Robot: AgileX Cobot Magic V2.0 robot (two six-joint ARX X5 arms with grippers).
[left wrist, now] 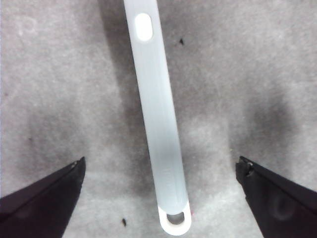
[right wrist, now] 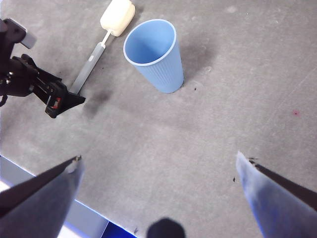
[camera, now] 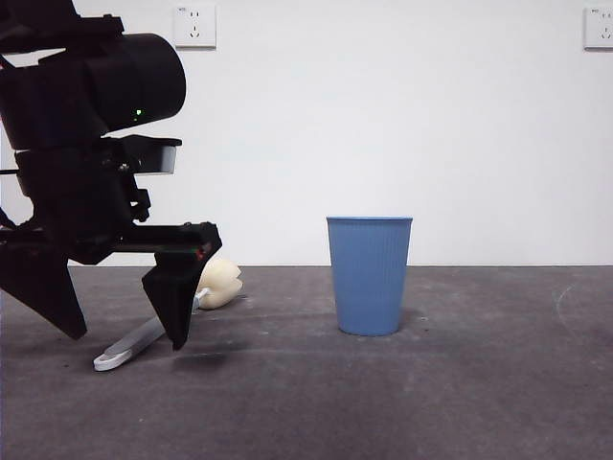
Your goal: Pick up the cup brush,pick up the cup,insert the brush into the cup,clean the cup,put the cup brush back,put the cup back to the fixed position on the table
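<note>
Front view sits low, near table (camera: 402, 402) height, looking level across to a white wall; cup (camera: 370, 275) near and mid-frame; left wrist view looks straight down, very close over the cup brush (left wrist: 156, 114) handle, its own jaws spread at either side; right wrist view looks down from higher up at a slant, taking in cup (right wrist: 153, 54), cup brush (right wrist: 106, 37) and left gripper (right wrist: 62, 101); all three share the brush.

a bare lab: white wall (camera: 383, 115), sockets (camera: 194, 26), dark table (camera: 431, 383).
</note>
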